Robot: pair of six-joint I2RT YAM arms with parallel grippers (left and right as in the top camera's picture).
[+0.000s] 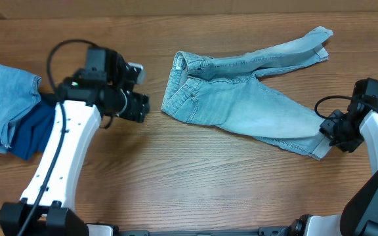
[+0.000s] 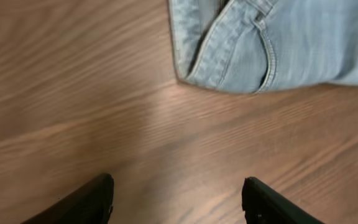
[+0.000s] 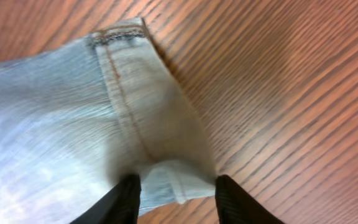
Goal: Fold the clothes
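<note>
Pale denim shorts (image 1: 241,108), legs splayed; left jaws wide, empty; right jaws astride cuff (image 3: 173,177), grip unclear

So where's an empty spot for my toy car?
Biggest bare wood: the near strip of table below the denim shorts, between the two arms. A smaller gap lies between the left gripper and the waistband. Crowded: the left edge, with the navy garment, and around the right gripper at the leg cuff.

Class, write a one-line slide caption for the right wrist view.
Right fingers straddle the hemmed cuff of pale denim shorts on the wooden table.
</note>
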